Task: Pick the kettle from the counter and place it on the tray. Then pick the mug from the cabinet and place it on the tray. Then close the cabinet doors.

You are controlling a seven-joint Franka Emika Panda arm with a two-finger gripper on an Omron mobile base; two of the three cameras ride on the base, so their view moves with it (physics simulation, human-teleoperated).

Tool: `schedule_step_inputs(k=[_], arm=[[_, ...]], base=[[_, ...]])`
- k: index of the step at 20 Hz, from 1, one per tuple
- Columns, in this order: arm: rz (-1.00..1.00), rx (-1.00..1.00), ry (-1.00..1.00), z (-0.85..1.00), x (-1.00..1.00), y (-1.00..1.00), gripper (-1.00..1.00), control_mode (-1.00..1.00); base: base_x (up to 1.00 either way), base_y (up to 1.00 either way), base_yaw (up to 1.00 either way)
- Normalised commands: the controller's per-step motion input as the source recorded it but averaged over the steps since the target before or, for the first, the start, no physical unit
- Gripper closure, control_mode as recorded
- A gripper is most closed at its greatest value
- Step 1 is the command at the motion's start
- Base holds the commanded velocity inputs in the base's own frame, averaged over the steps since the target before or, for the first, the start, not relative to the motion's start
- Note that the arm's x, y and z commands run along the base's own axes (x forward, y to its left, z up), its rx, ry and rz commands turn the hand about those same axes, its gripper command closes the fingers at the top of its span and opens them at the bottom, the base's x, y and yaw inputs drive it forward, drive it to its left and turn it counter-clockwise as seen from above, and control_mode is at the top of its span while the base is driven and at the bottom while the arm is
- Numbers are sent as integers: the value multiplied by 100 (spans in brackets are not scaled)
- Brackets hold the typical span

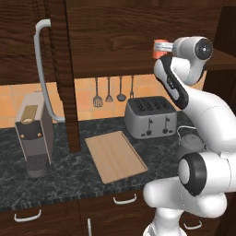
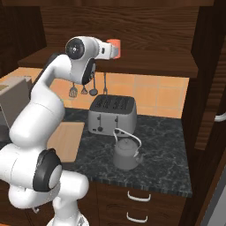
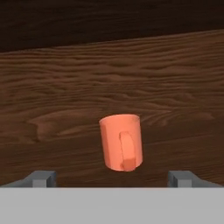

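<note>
Two dark fingertips (image 3: 41,178) of the gripper (image 3: 113,178) stand wide apart with nothing between them, aimed at the orange-red mug (image 3: 121,142), which sits on the wooden shelf of the cabinet (image 1: 115,62) with its handle facing the hand. The mug lies a little beyond the tips, not touching them. Below, the kettle (image 2: 126,152) rests on the dark counter (image 2: 163,154) to the right of the toaster (image 2: 111,114). The tray (image 1: 115,156) lies flat on the counter left of the toaster, with nothing on it. One cabinet door (image 1: 64,73) hangs open at the left.
</note>
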Motion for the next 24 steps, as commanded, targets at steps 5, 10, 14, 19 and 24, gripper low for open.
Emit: schedule_step_inputs(k=[5, 10, 14, 19, 24], arm=[[5, 0, 0, -8, 26, -34, -100, -100], [2, 0, 0, -10, 28, -16, -100, -100], [3, 0, 0, -12, 28, 0, -100, -100], [5, 0, 0, -16, 29, 0, -100, -100], [7, 0, 2, -16, 34, 0, -100, -100]], base=[[0, 0, 0], [0, 0, 0], [0, 0, 0], [0, 0, 0], [0, 0, 0]])
